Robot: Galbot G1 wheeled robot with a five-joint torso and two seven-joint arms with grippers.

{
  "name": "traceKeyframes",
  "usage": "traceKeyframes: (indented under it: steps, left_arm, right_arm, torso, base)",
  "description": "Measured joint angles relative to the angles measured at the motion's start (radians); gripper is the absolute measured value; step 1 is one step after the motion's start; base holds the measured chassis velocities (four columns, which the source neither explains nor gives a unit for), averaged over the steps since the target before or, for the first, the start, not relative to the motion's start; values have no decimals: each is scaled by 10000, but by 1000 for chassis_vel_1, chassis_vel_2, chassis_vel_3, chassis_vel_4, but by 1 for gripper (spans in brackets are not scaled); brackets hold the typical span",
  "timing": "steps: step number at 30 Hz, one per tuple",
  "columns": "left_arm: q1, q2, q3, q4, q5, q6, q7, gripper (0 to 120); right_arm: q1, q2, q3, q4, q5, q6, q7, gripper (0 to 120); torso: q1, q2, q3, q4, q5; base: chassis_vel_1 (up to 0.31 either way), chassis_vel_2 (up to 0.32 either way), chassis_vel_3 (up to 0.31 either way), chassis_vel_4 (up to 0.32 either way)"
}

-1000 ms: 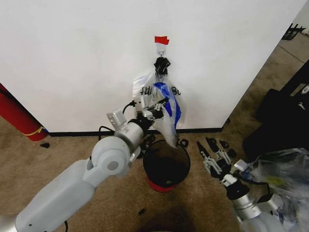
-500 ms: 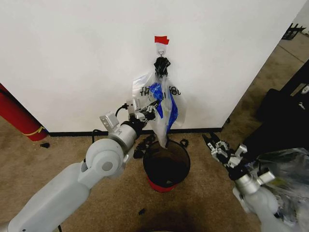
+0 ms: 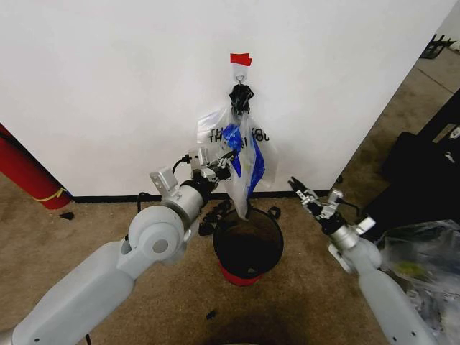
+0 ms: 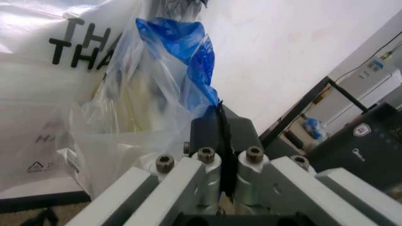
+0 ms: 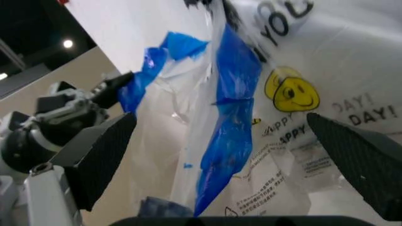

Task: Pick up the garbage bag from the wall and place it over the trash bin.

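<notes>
— Hanging from the small metal hook (image 3: pixel 239 74) on the wall (image 3: pixel 108 86), under the red tape strip (image 3: pixel 240 59), our garbage bag (image 3: pixel 241 154) dangles with its tail just above the trash bin (image 3: pixel 248 244) on the carpet (image 3: pixel 86 237).

— And our left pincer (image 3: pixel 224 164)?

— We have it pinched shut on a fold of the bag's plastic, beside the blue handle strip (image 4: pixel 182 52). Our right pincer (image 3: pixel 310 198) hangs spread open, near the bag's other side but apart from it.

— What worries us?

— We judge the bunched handles may snag on the hook; pulling sideways could tear the thin film or slip it from our grip. The bin looks light, so a dragging bag might tip it.

— The long red cylinder (image 3: pixel 25 172) stands well apart.
</notes>
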Motion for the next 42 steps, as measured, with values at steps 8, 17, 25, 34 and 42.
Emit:
traceKeyframes:
  steps: [8, 17, 25, 34, 42]
  left_arm:
    - [53, 104, 33, -43, -14, 8, -11, 0]
    - [40, 155, 166, -11, 1, 12, 54, 0]
    - [58, 144, 151, 7, 6, 10, 61, 0]
    - [60, 166, 104, -26, 12, 9, 69, 0]
    - [35, 113, -3, -62, 14, 47, 73, 0]
  right_arm:
    - [1303, 472, -568, -1322, -413, -20, -132, 100]
    - [1805, 710, -798, -1998, -1010, -19, -523, 72]
    - [1879, 749, -823, -2126, -1235, -41, -715, 40]
    - [1874, 696, -801, -2057, -1208, -41, -714, 10]
    - [1693, 616, -738, -1692, -1027, -24, -653, 0]
  torso:
    - [0, 0, -1, 1, -1]
    - [-1, 0, -1, 0, 0]
    - [-1, 0, -2, 0, 0]
    - [-1, 2, -2, 0, 0]
    - [-1, 2, -2, 1, 0]
  base:
    - [0, 0, 0, 0]
    - [0, 0, 0, 0]
    - [0, 0, 0, 0]
    - [0, 0, 0, 0]
    - [0, 0, 0, 0]
